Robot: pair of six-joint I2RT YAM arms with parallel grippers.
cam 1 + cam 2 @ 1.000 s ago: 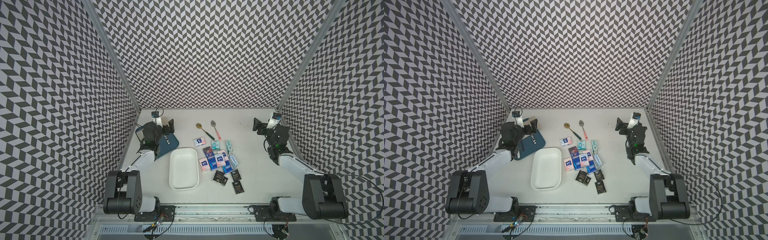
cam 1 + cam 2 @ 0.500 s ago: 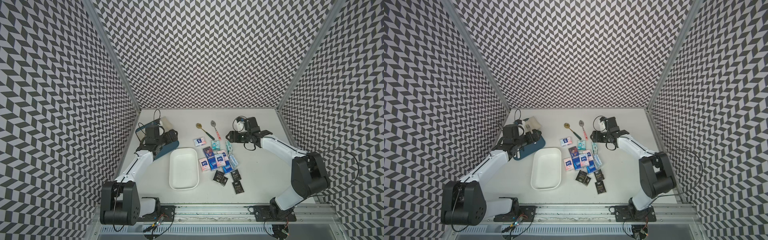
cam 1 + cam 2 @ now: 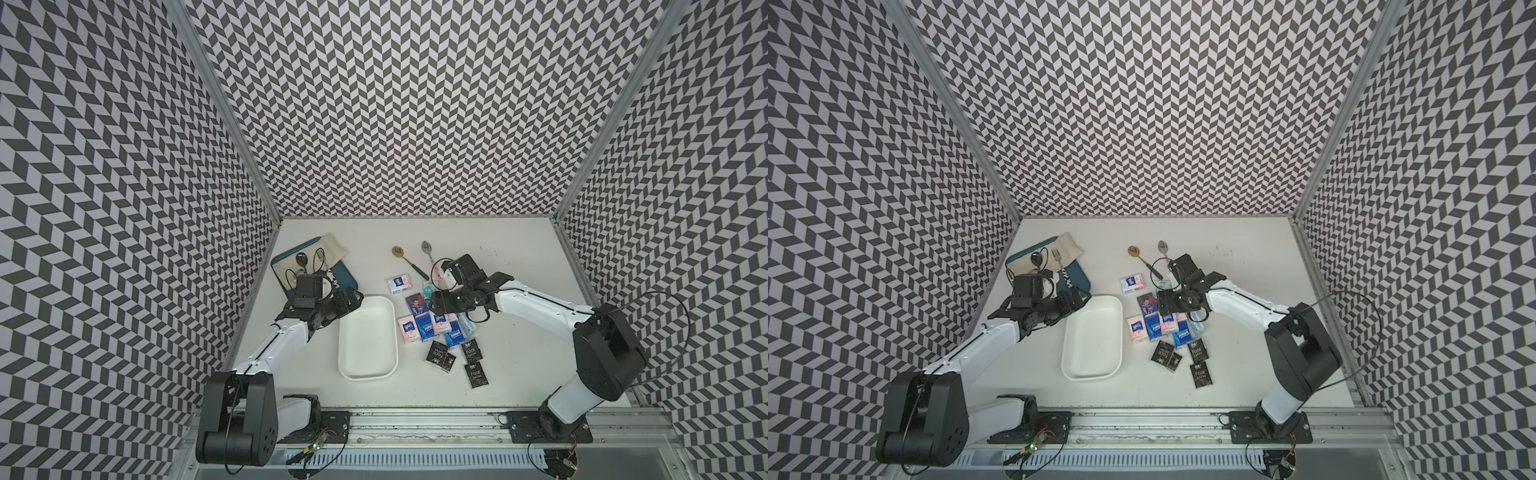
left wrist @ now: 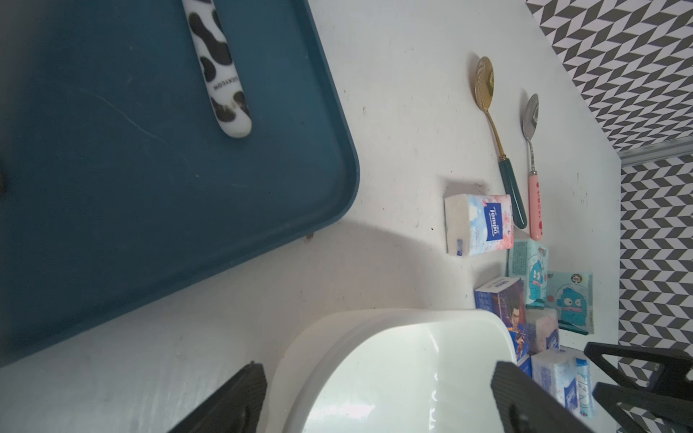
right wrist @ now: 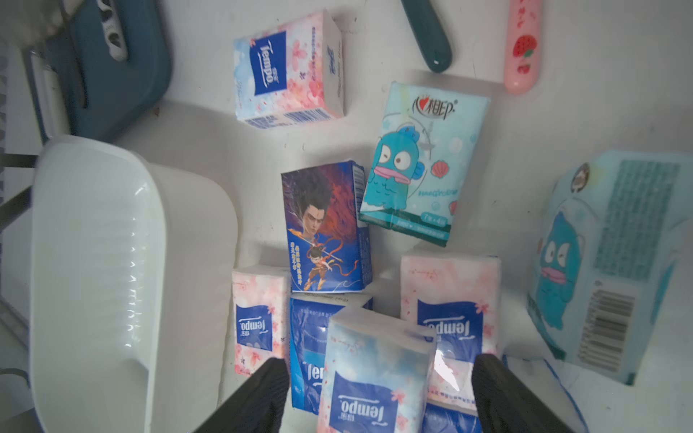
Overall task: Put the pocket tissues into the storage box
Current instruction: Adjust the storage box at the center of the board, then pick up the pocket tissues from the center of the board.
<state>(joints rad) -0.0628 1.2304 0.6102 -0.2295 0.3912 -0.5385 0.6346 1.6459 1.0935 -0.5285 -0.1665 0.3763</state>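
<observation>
Storage box [image 3: 365,336] empty; all pocket tissues [image 3: 424,329] on bench [image 3: 519,374]; right claw [image 5: 378,369] open astride pink-white packet [image 5: 375,337], ungripped; left claw [image 4: 378,371] open, empty.

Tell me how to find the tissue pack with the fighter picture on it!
Find the white storage box in the middle of the table; the pocket tissues lie beside it, toward the right arm. In that heap, right by the box's far corner, lies the dark blue packet. It alone shows a long-haired painted warrior against red swirls.
</observation>
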